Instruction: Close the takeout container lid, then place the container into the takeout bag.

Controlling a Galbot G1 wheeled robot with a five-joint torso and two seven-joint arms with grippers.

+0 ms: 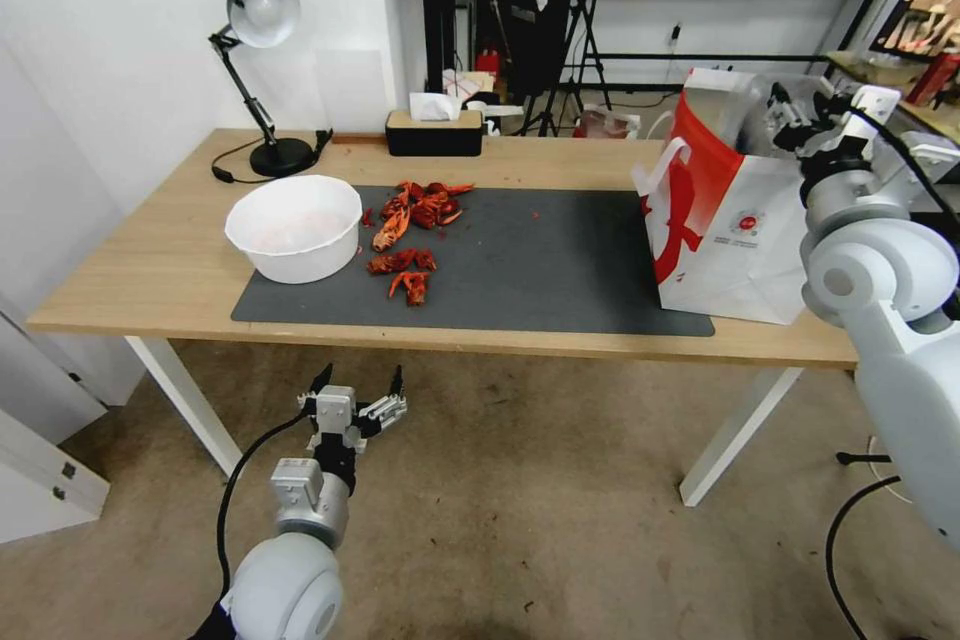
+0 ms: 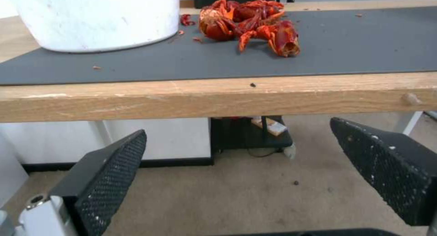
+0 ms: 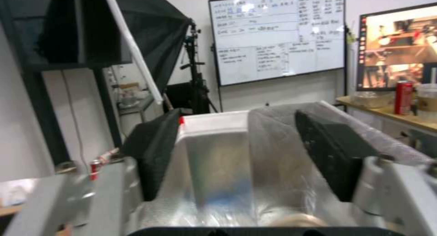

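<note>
1. My left gripper (image 1: 360, 398) hangs wide open and empty in front of the table's near edge.
2. My right gripper (image 1: 790, 120) sits open at the mouth of the red-striped white paper takeout bag (image 1: 722, 220) far right; I can't see the container, and pulling out carelessly could snag the silvery lining (image 3: 218, 174).

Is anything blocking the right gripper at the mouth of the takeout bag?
Nothing visible does. The right gripper is open at the mouth of the takeout bag, with just the bag's silvery lining between its fingers. The left gripper hangs open in front of the table edge, well away.
</note>
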